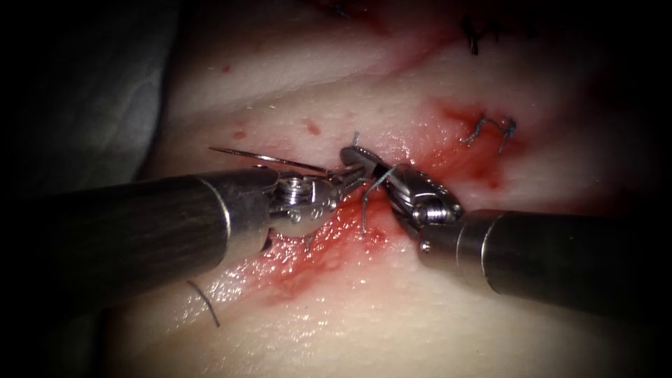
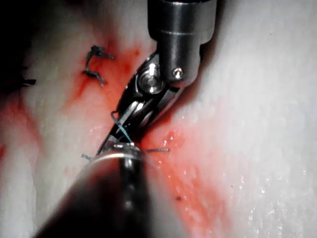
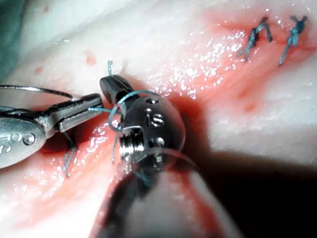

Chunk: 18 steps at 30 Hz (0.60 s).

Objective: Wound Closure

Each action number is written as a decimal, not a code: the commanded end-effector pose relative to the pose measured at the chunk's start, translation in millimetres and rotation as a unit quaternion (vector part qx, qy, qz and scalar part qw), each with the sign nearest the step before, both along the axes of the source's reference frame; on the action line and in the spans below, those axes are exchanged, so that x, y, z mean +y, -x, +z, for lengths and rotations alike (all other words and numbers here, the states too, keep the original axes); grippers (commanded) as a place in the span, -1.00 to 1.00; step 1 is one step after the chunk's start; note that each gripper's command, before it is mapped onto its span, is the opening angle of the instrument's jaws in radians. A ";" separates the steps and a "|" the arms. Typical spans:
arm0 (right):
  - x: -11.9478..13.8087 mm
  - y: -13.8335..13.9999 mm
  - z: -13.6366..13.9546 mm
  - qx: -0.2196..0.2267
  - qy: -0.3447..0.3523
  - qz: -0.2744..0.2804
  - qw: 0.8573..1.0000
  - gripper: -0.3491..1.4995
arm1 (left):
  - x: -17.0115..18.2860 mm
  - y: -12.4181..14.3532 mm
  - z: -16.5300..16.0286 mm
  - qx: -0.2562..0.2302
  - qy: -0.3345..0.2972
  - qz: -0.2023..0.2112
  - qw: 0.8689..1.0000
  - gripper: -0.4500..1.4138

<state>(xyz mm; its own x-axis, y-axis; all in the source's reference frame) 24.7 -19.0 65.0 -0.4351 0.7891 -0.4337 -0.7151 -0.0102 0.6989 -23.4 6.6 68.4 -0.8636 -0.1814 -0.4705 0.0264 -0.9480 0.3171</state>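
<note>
Tissue: pale slab of pork belly tissue (image 1: 350,315) with a wet red cut (image 1: 315,245) running from its near-left edge toward its far-right edge; glossy red fluid (image 1: 336,231) pools along the cut.
Finished stitches: 2 knotted blue-grey stitches (image 1: 490,129) lie toward the tissue's far-right corner, well apart from the tools.
Left tool: steel needle driver of the left arm (image 1: 346,178); its fingers (image 3: 74,114) look closed on the tail end of the needle, where the thread leaves it.
Needle: thin curved steel needle (image 1: 266,159), out of the tissue, lying just above it on the left side of the cut, point toward the tissue's left edge.
Right tool: steel needle driver of the right arm (image 1: 357,157); its fingers (image 3: 113,85) look closed, apparently on the short free end of the thread, which sticks up just beside their tip.
Thread: blue-grey suture thread (image 1: 367,199), wrapped as 1 loop around the right tool's fingers and running down into the cut between the 2 tools.
Stray piece: 1 short cut end of thread (image 1: 203,301) near the tissue's near-left edge.
Handling, as judged: keep the loop loose on the right tool's fingers, both grips firm, tension even and low along the cut, and the needle point clear of the tissue.
</note>
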 end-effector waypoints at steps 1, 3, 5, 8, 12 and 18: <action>-0.9 -0.7 -0.4 -0.006 0.014 -0.010 1.000 -1.00 | 0.0 0.2 0.7 0.001 -0.001 -0.002 1.000 -1.00; -1.2 -0.4 -1.4 -0.007 0.038 -0.015 0.999 -1.00 | 0.2 -0.6 0.8 0.005 -0.002 -0.003 1.000 -1.00; -1.6 -0.4 -2.2 0.001 0.055 -0.016 0.998 -1.00 | 0.6 -1.4 1.0 0.007 -0.004 -0.009 1.000 -1.00; -2.2 -0.6 -2.8 -0.002 0.074 -0.049 0.996 -1.00 | 1.5 -2.5 1.4 0.011 -0.006 -0.015 1.000 -1.00; -2.8 -0.7 -3.2 -0.015 0.093 -0.068 0.993 -1.00 | 2.5 -3.3 2.0 0.013 -0.010 -0.020 1.000 -1.00; -3.6 -0.1 -3.6 -0.012 0.096 -0.077 0.992 -1.00 | 5.1 -4.0 3.5 0.017 -0.016 -0.022 0.999 -1.00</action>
